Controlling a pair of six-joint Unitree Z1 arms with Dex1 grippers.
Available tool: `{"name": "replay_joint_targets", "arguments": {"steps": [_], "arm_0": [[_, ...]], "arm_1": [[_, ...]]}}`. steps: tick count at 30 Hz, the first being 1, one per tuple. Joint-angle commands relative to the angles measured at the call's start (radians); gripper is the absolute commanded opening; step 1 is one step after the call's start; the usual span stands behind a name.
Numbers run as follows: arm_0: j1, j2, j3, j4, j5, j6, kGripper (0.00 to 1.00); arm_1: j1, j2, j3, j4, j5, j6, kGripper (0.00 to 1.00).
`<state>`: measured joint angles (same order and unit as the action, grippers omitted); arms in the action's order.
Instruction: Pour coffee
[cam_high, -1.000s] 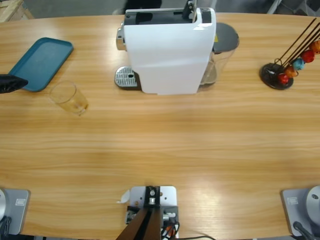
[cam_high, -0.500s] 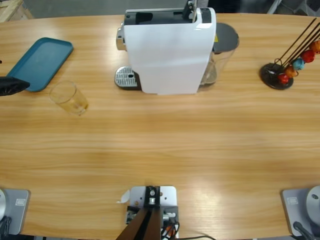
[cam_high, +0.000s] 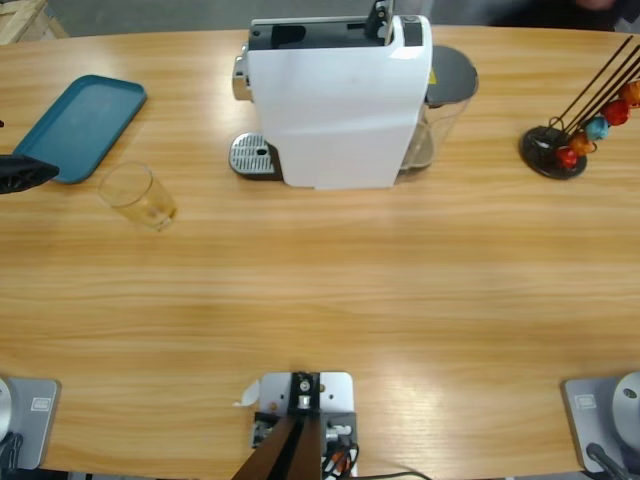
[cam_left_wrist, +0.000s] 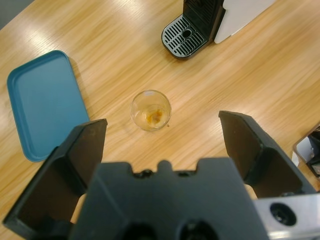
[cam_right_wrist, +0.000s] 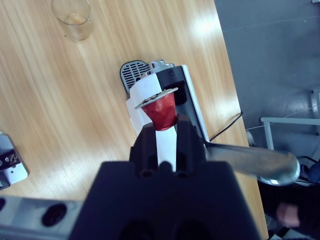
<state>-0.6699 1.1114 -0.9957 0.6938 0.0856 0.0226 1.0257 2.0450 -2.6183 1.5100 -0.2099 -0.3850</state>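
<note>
The left gripper (cam_left_wrist: 162, 145) hovers with jaws spread wide and empty — the glass (cam_left_wrist: 150, 110) stands upright straight ahead between them, beside the teal tray (cam_left_wrist: 42, 100). The right gripper (cam_right_wrist: 164, 137) pinches a red capsule (cam_right_wrist: 160, 110) high above the coffee machine (cam_right_wrist: 167, 95) — no coffee is visible yet.

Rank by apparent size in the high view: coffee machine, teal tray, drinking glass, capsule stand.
Largest to smallest:
1. coffee machine
2. teal tray
3. capsule stand, though its rods run off the edge
4. drinking glass
</note>
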Motion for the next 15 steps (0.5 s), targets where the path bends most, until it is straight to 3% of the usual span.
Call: {"name": "replay_joint_targets", "arguments": {"steps": [1,15], "arm_0": [[-0.016,-0.036,0.039,0.007,-0.01,-0.004,0.968],[-0.017,-0.036,0.043,0.004,-0.012,-0.004,0.968]], "arm_1": [[0.014,0.137,-0.046,0.042,-0.013,-0.014,0.011],[-0.063,0.202,-0.123,0.026,-0.045,-0.015,0.011]]}}
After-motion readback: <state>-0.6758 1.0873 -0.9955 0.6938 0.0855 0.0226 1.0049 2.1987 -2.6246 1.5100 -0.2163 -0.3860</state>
